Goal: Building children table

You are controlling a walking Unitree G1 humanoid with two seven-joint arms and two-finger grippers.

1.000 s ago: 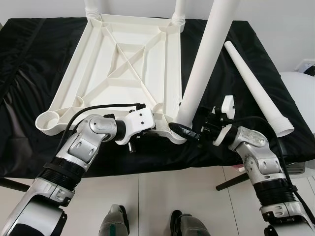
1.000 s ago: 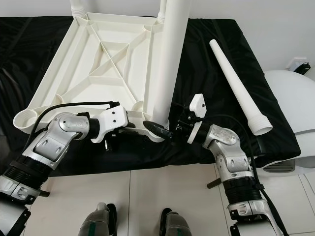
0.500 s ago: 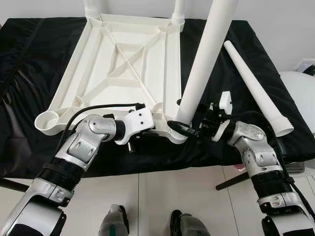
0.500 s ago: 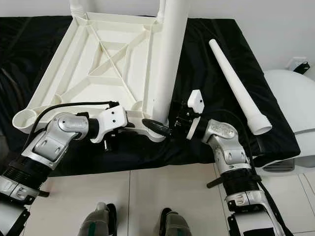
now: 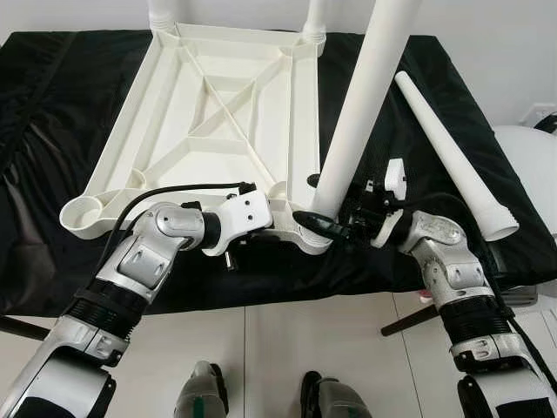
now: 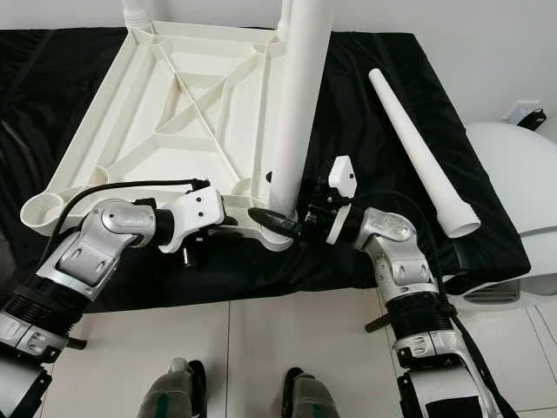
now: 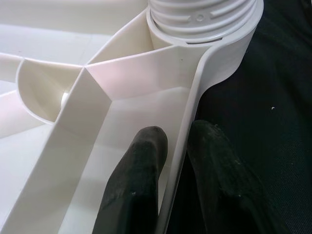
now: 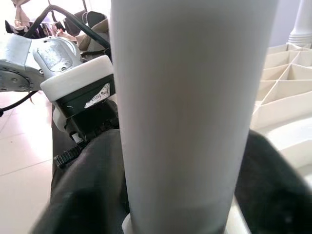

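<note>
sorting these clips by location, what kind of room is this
Probably a room in a home, used here as an assembly spot. A low surface under a black cloth holds an upturned white plastic table top and a loose table leg, over a pale tiled floor and beside a plain white wall.

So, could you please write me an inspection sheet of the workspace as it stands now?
Surface: black cloth covers the bench.
Job's things: white tabletop lies upside down; two far legs fitted; near-right leg stands in its corner socket; spare leg lies loose on the cloth; near-left socket empty.
Clutter: nothing seen.
Grippers: left tool pinches the tabletop's rim beside the socket; right tool clasps the standing leg's base.
Cables: black cable loops over the left arm.
Surroundings: tiled floor; white rounded object at right.
</note>
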